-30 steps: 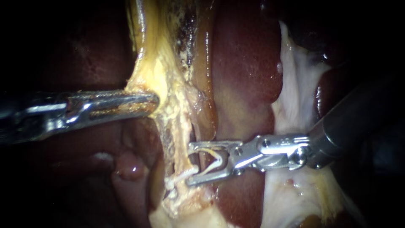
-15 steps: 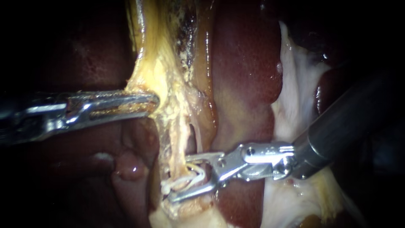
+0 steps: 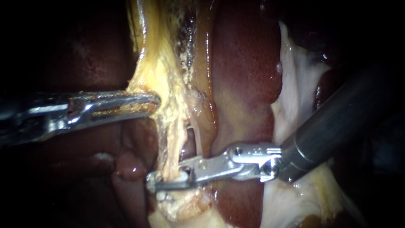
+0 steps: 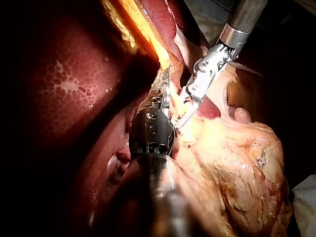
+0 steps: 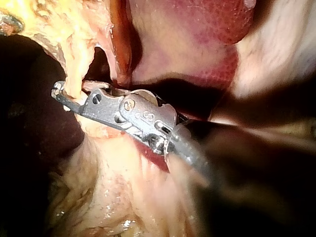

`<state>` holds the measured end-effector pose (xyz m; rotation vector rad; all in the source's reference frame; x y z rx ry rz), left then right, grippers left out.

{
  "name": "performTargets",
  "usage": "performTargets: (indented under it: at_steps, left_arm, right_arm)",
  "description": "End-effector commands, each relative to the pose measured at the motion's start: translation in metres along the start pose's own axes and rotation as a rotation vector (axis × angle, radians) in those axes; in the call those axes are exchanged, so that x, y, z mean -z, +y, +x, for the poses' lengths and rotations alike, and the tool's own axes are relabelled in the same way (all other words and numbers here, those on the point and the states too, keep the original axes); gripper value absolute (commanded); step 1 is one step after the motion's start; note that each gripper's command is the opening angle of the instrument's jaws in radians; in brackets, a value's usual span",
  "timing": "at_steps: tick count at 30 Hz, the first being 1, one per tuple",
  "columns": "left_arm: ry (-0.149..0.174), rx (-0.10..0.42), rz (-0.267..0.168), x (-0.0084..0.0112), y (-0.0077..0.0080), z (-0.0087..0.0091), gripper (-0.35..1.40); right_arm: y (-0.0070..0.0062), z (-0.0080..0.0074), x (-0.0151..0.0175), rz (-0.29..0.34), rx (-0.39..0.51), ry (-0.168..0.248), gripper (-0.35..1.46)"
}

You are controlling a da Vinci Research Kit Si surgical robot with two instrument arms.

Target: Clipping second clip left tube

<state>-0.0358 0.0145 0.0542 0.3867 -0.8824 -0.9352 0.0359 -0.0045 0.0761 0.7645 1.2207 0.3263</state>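
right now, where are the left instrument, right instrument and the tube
left instrument (image 3: 154, 102): endoscope view, jaw tips
right instrument (image 3: 152, 183): endoscope view, jaw tips
tube (image 3: 174, 143): endoscope view, stretch above right jaws

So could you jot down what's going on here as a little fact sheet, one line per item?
Setting: dark red liver, with yellowish tissue running down beside it
Left instrument: enters from the left, clamped on the edge of the yellowish tissue
Right instrument: enters from the right, lower down, closed around a thin tube
Tube: pale strand running down from the yellowish tissue into the right instrument's tip
Instruments: apart, not touching each other
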Motion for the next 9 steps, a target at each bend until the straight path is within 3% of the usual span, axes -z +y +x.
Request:
performTargets:
  at_steps: [1, 9]
  left_arm:
    - [0.0, 0.0, 0.001, 0.0, 0.0001, 0.0, -0.35]
    - [0.0, 0.0, 0.001, 0.0, 0.0001, 0.0, -0.35]
  right_arm:
    - [0.0001, -0.0002, -0.0001, -0.003, -0.006, 0.0, -0.35]
    - [0.0001, -0.0004, -0.0002, 0.002, -0.023, -0.001, -0.35]
